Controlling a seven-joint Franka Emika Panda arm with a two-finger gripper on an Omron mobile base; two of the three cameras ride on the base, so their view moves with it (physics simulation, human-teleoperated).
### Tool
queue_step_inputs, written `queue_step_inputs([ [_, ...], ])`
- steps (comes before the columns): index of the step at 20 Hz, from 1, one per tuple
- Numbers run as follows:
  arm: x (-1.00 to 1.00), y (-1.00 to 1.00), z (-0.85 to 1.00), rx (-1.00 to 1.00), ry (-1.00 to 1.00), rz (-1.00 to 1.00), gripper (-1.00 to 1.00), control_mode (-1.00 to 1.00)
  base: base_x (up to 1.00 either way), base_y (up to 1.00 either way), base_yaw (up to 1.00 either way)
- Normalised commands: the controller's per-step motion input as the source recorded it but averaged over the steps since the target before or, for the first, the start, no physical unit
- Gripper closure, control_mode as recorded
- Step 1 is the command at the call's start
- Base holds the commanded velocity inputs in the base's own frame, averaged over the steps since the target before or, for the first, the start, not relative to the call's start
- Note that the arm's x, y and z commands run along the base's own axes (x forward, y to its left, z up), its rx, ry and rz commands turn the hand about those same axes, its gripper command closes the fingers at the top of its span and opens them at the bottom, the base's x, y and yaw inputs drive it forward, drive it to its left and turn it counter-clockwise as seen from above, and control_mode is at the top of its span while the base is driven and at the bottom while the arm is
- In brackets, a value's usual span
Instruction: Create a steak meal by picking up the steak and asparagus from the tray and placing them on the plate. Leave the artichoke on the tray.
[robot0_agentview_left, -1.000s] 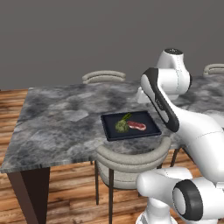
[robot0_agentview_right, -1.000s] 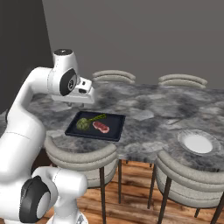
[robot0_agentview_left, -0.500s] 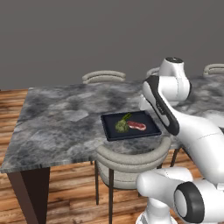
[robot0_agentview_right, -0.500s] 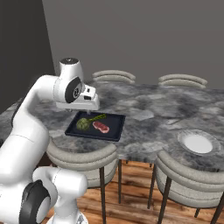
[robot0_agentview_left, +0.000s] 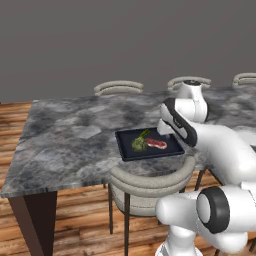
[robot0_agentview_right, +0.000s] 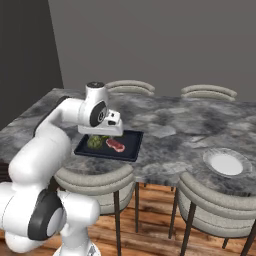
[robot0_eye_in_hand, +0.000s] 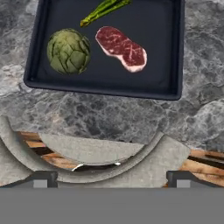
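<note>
Overhead, a black tray sits on a grey marble table, near its front edge. On the tray lie a raw red steak, a round green artichoke beside it, and a thin asparagus stalk just behind both. None touch. The gripper hovers above the table edge, jaws spread wide and empty. A pale plate rests well apart along the table, above a curved grey chair.

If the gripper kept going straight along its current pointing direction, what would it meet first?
Probably the near rim of the tray or the marble tabletop just in front of it, not the food. The open gripper points down at that edge; the steak lies farther in. Depth is unclear, so this is a guess.
</note>
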Motion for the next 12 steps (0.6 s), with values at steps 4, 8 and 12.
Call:
queue_step_inputs([
  [4, 0.49, 0.00, -0.47, 0.00, 0.08, 0.02, -1.00, -1.00, 0.00, 0.00, 0.00],
  [8, 0.36, 0.00, -0.47, 0.00, 0.01, 0.06, -1.00, -1.00, 0.00, 0.00, 0.00],
  [12, 0.20, 0.00, -0.55, 0.00, 0.00, 0.12, -1.00, -1.00, 0.00, 0.00, 0.00],
])
